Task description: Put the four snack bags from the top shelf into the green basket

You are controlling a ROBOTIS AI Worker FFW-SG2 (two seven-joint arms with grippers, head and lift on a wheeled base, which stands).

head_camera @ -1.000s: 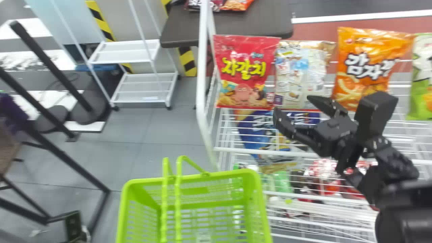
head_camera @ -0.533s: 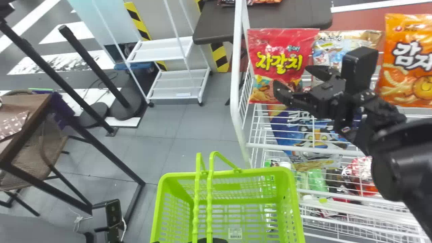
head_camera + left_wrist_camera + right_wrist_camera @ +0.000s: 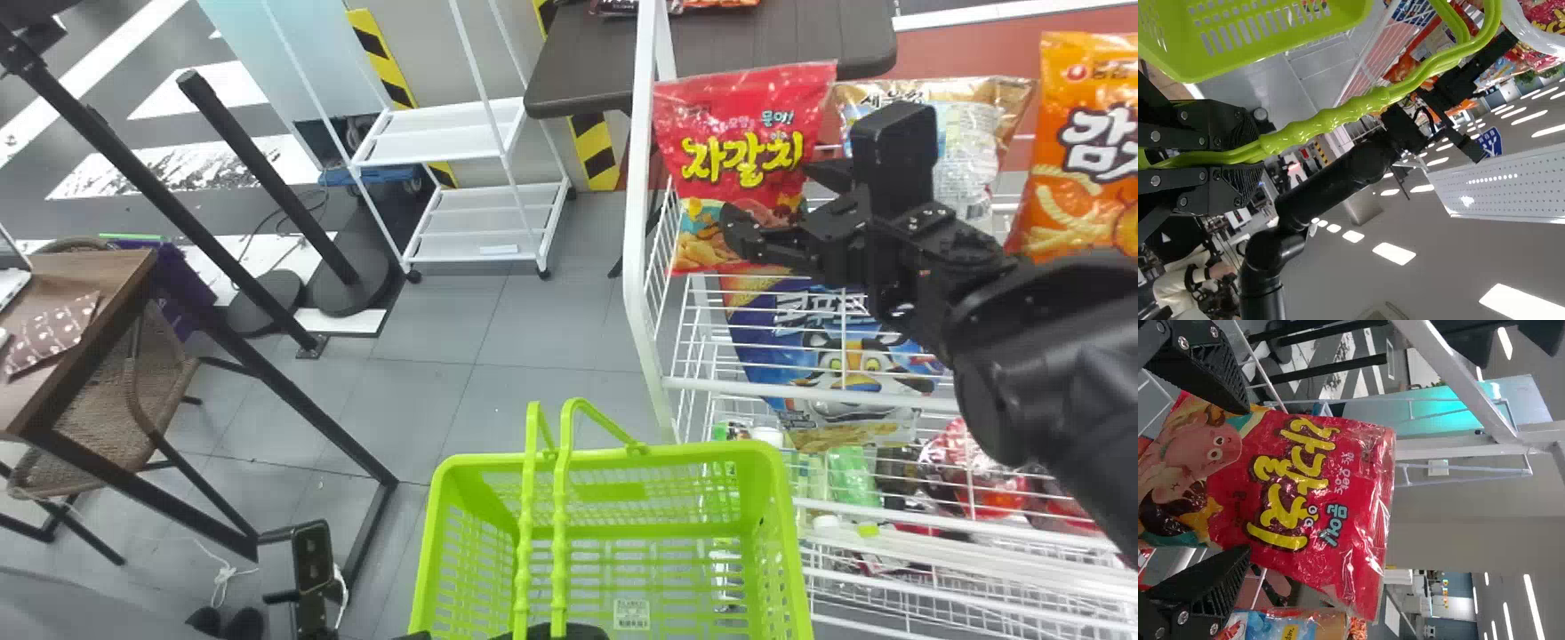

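Note:
The red snack bag (image 3: pixel 742 133) stands at the left end of the top shelf, beside the cream-and-gold bag (image 3: pixel 965 133) and the orange bag (image 3: pixel 1089 151). My right gripper (image 3: pixel 775 204) is open at the red bag's lower front. In the right wrist view, the fingers of my right gripper (image 3: pixel 1245 480) are spread on either side of the red bag (image 3: pixel 1305 487); contact cannot be told. At the bottom edge, my left gripper (image 3: pixel 569 632) holds the green basket (image 3: pixel 622 460). In the left wrist view, my left gripper (image 3: pixel 1248 157) is shut on the basket's handle (image 3: pixel 1331 119).
A white shelf post (image 3: pixel 637 213) rises just left of the red bag. A blue bag (image 3: pixel 836 356) lies on the rack below the top shelf, with bottles and red packs lower down. A white cart (image 3: pixel 480 204) and a table (image 3: pixel 80 320) stand to the left.
The shelf and basket have shifted right in the head view. My right gripper has gone leftward along the shelf, from before the cream and orange bags to the red one, which now leans slightly.

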